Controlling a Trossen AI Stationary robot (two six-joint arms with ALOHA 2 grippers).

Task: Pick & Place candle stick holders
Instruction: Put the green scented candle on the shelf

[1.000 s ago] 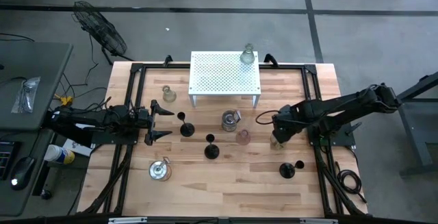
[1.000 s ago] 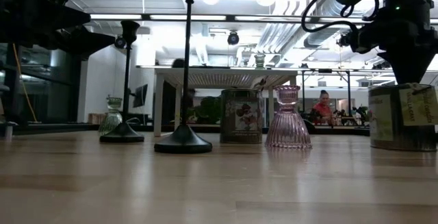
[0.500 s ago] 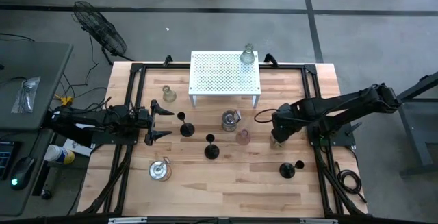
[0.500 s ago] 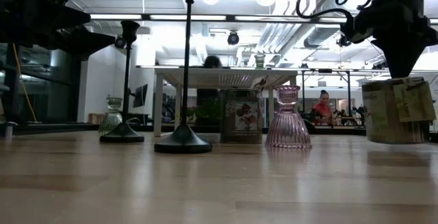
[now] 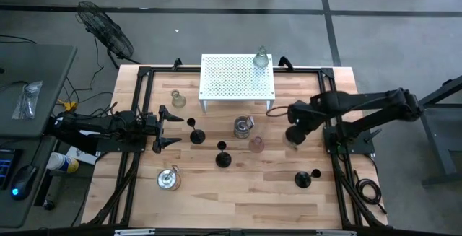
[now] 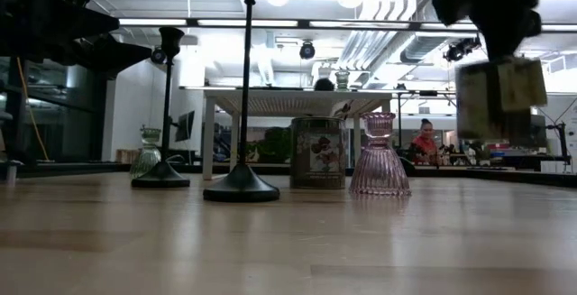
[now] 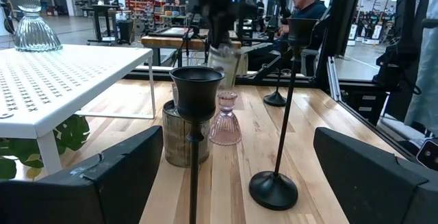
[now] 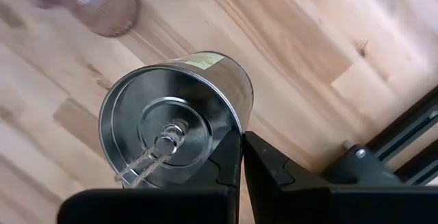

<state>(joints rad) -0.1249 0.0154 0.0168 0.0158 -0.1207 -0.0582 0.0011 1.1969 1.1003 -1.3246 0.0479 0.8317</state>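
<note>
Three black holders [image 5: 196,136], six squat holders [image 5: 169,180], one rack [image 5: 238,78].

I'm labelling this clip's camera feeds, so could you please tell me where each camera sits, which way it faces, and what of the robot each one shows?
High: overhead, looking straight down on the table; both arms show.
Low: at tabletop height, looking level across into the room; the right gripper hangs from above, holding the silvery tin holder off the wood.
Left wrist: on the left arm, looking along the table past its open fingers.
Right wrist: looking down past its shut fingers onto the tin.
Shared: the pink holder shows in every view.
</note>
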